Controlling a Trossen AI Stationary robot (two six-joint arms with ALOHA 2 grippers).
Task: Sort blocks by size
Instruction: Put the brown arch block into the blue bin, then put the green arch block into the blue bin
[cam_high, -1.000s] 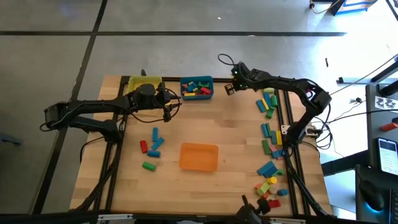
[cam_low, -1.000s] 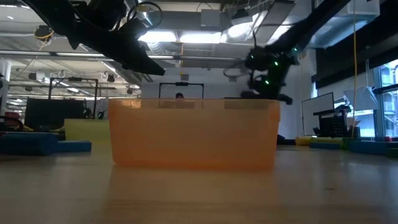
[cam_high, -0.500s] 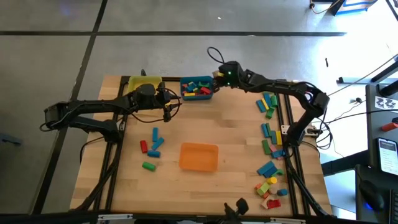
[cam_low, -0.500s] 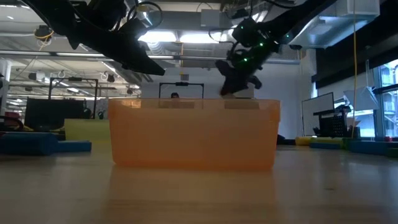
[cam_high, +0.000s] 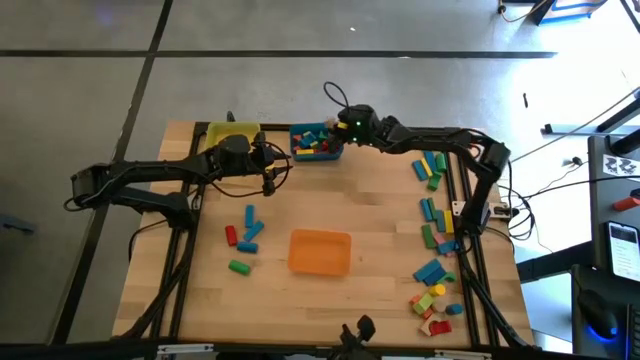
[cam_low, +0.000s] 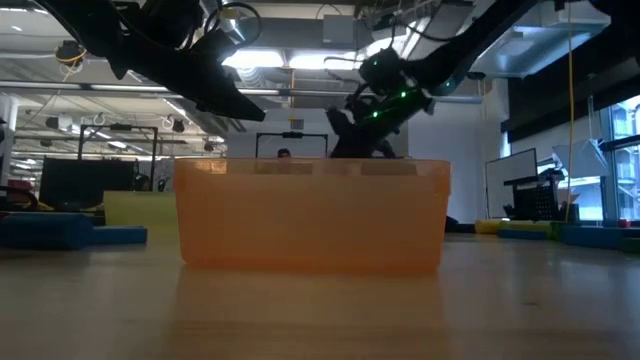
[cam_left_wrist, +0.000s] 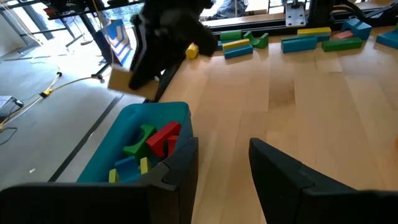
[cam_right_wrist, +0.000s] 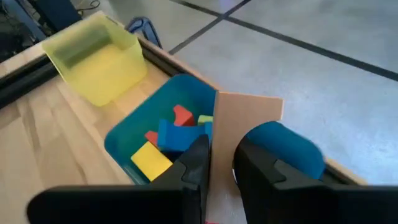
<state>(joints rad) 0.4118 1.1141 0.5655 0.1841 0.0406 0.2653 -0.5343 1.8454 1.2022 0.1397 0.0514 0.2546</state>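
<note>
Wooden tabletop (cam_high: 380, 210) with three bins. We judge sorting partly done: the teal bin (cam_high: 317, 142) directly under the right end effector (cam_high: 340, 128) holds several blocks (cam_right_wrist: 171, 134), while many loose blocks (cam_high: 432, 215) lie along the right edge. Its fingers pinch a flat tan piece (cam_right_wrist: 245, 121), seen from the wrist. The left end effector (cam_high: 268, 172), beside the bin, gapes empty.

Wooden counter (cam_high: 370, 200) carried: yellow bin (cam_high: 232, 134), teal bin (cam_high: 316, 142), orange bin (cam_high: 320, 251), loose blocks (cam_high: 433, 215) left and right.
</note>
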